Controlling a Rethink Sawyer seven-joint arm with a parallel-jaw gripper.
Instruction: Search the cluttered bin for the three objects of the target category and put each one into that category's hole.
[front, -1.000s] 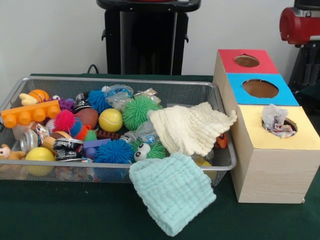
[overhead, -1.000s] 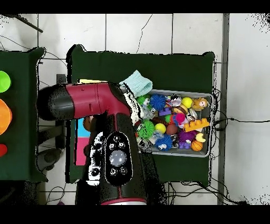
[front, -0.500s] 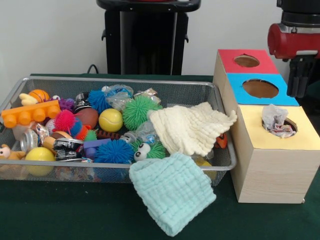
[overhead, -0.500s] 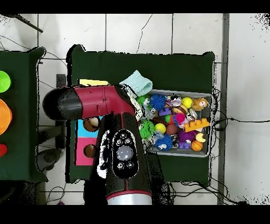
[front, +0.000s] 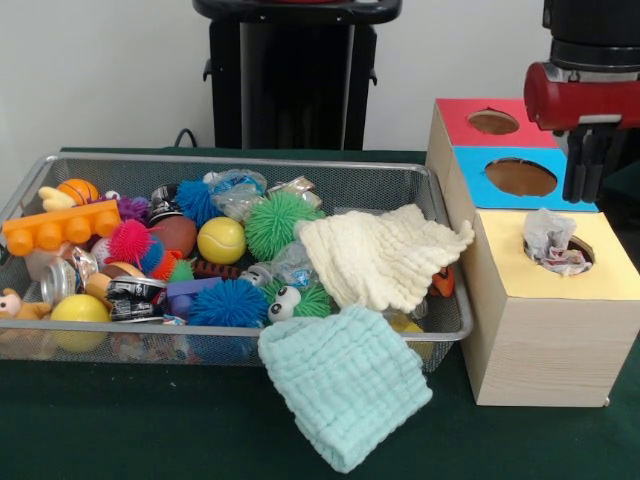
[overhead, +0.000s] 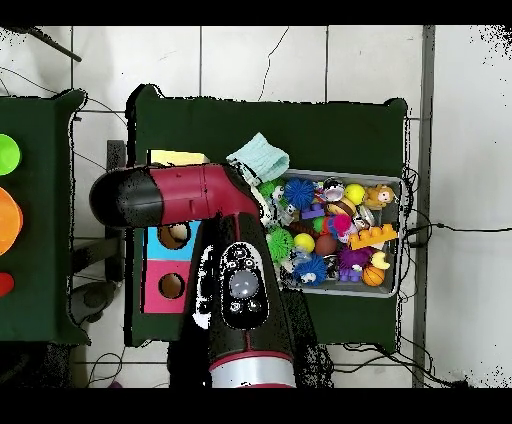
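Front view: wire mesh bin (front: 440, 210) across the left and centre of the frame, packed with toys, among them an orange building brick (front: 60, 227) at the upper left, a yellow ball (front: 221, 240), a green spiky ball (front: 277, 222), a blue spiky ball (front: 229, 303) and a pair of googly eyes (front: 284, 299). A cream knitted cloth (front: 380, 255) lies over the bin's right end; a pale mint cloth (front: 345, 385) hangs over its lower rim onto the green table (front: 120, 425). At right, a wooden sorting box (front: 530, 335) with three holes: red panel (front: 494, 122) uppermost, blue panel (front: 523, 178) in the middle, yellow panel (front: 555, 260) lowest. Crumpled plastic wrap (front: 553, 241) sits in the yellow hole, partly sticking out. The gripper (front: 590, 165) hangs at the upper right, above the blue and yellow panels, with nothing seen in it; its jaws are closed. Overhead view: the red and black arm (overhead: 190, 195) covers most of the box at centre left; the bin lies right of centre, the mint cloth at its upper left corner. Judgement: crumpled wrappers look to be the target category, with one partly delivered and similar ones seemingly left among the toys. The next move calls for coming down on the wrap in the yellow hole to push it in.
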